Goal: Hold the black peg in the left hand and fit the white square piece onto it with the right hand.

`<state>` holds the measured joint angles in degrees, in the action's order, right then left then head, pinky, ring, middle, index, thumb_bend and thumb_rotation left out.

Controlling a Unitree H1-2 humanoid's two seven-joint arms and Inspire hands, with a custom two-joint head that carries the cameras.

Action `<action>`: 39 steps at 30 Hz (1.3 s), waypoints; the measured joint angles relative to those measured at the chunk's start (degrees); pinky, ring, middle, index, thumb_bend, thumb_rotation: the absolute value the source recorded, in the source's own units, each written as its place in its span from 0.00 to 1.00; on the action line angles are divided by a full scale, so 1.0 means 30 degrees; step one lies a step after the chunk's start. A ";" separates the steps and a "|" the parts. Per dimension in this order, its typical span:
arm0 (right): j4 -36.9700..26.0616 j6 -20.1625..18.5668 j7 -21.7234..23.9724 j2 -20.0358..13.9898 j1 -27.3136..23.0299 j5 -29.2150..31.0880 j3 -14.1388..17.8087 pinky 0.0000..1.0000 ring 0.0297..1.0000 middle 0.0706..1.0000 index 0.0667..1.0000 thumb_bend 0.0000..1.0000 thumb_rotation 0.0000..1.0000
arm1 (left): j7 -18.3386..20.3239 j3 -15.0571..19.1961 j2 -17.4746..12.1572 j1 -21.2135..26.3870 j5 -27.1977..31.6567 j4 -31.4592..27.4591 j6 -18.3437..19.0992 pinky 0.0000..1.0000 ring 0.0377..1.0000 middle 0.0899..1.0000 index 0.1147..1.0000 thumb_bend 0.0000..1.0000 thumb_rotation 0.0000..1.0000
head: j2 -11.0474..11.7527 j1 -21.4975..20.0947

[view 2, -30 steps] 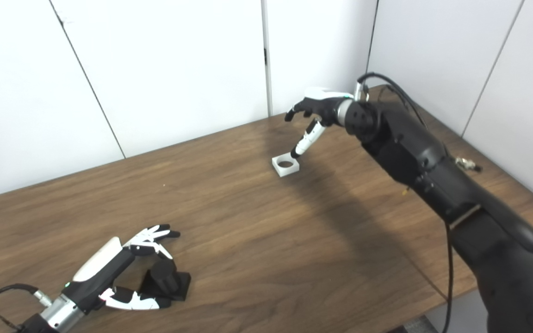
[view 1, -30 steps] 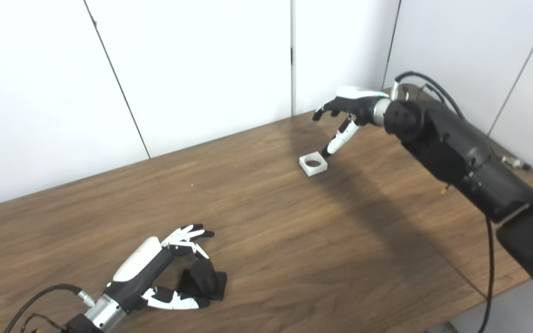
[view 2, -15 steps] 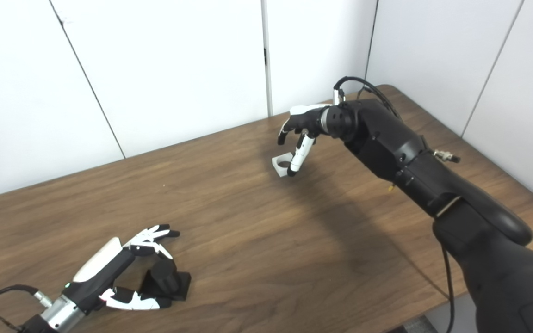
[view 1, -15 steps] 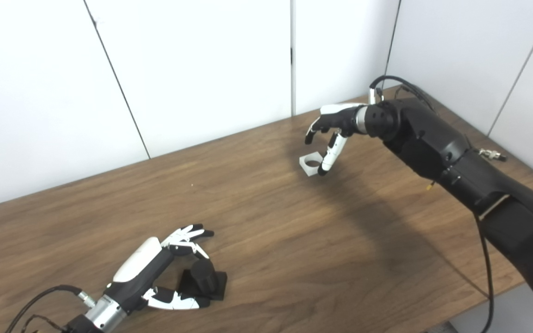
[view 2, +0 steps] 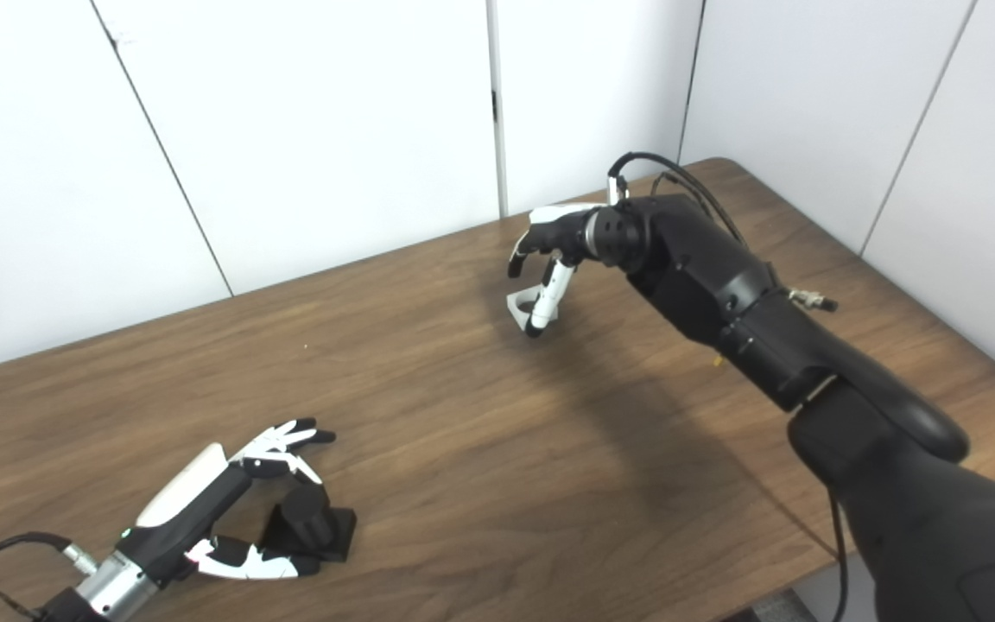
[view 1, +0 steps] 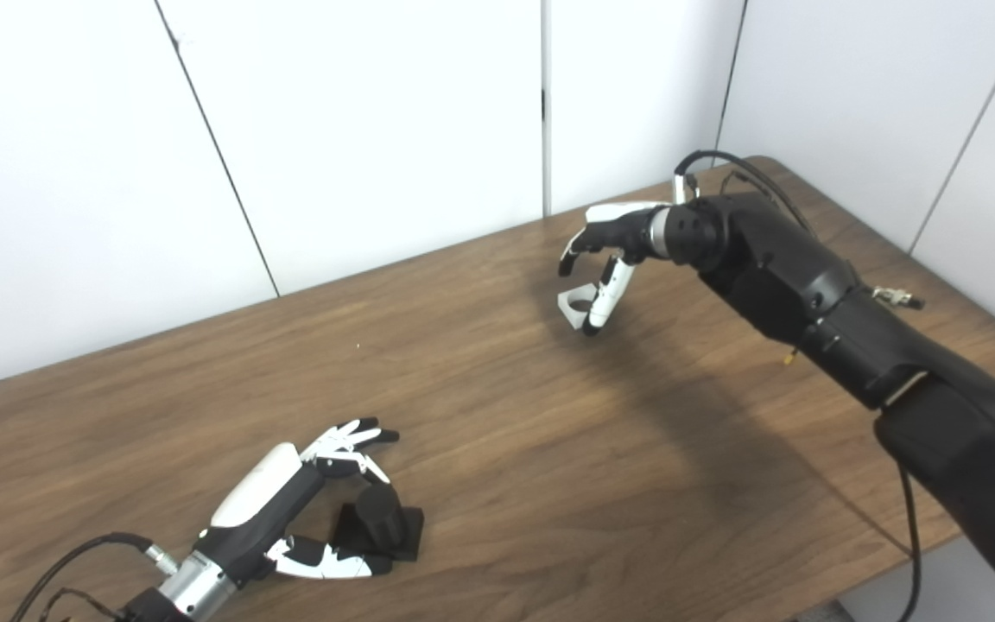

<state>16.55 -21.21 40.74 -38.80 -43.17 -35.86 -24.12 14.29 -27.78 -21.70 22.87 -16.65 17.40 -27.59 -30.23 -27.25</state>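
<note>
The black peg (view 1: 379, 515) stands upright on its square black base at the near left of the table. My left hand (view 1: 277, 497) lies beside it, open, with the fingers arched over the peg's top and the thumb flat on the table in front of the base. The white square piece (view 1: 568, 311), with a round hole, lies far across the table. My right hand (view 1: 614, 242) hovers over it, open. Its curled fingers reach past the piece's far side, and its thumb (view 1: 605, 294) hangs down in front and hides the piece's right part.
The wooden table (view 1: 549, 484) meets white wall panels at its far edge. Its rounded right corner lies behind my right arm (view 1: 817, 294). A dark shadow of that arm falls across the table's right half. Cables trail from both wrists.
My right hand has swung left and down over the white piece, and its thumb now covers the piece's right side. The left hand and the peg have not moved.
</note>
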 measured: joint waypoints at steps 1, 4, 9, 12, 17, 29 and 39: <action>0.0034 -0.0006 -0.0042 0.0073 0.0109 0.0006 0.0023 0.80 0.96 0.96 0.81 0.80 0.23 | 0.0005 -0.0001 0.0007 0.0000 -0.0001 -0.0002 0.0000 0.98 0.97 0.89 0.42 0.52 0.06 | 0.0000 0.0000; 0.0360 0.0071 -0.0255 0.0182 0.0298 0.0047 0.0065 0.79 0.95 0.96 0.80 0.80 0.21 | 0.0015 0.0049 0.0008 -0.0053 0.0000 -0.0051 0.0002 0.98 0.97 0.89 0.42 0.52 0.06 | -0.0030 0.0000; 0.0740 0.0230 -0.0686 0.0240 0.0297 0.0163 0.0273 0.79 0.94 0.95 0.79 0.80 0.20 | 0.0035 0.0126 0.0008 -0.0127 0.0000 -0.0111 0.0004 0.98 0.98 0.89 0.42 0.52 0.06 | -0.0088 0.0000; 0.0968 0.0538 -0.0980 0.0272 0.0297 0.0157 0.0280 0.81 0.95 0.94 0.78 0.79 0.21 | 0.0049 0.0154 0.0008 -0.0173 0.0000 -0.0168 0.0016 0.99 0.97 0.89 0.42 0.52 0.06 | -0.0146 0.0030; 0.1531 0.1023 -0.1852 0.0443 0.0295 0.0098 0.0302 0.87 0.95 0.93 0.78 0.79 0.20 | 0.0043 0.0149 0.0004 -0.0182 0.0000 -0.0173 0.0026 0.97 0.97 0.88 0.42 0.52 0.06 | -0.0117 0.0030; 0.2459 0.1356 -0.2971 0.0577 0.0254 -0.0187 0.0406 0.85 0.94 0.92 0.76 0.76 0.16 | 0.0047 0.0155 -0.0003 -0.0303 0.0001 -0.0321 0.0038 0.98 0.97 0.88 0.42 0.52 0.06 | -0.0235 0.0059; 0.2508 0.1409 -0.3023 0.0571 0.0279 -0.0173 0.0505 0.85 0.93 0.92 0.75 0.75 0.16 | 0.0161 0.0213 -0.0003 -0.0303 -0.0005 -0.0341 0.0038 0.97 0.97 0.88 0.42 0.52 0.06 | -0.0410 0.0030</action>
<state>24.07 -16.98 31.67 -37.08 -42.33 -36.38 -22.61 14.77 -27.14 -21.71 21.96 -16.67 16.38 -27.48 -31.46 -27.16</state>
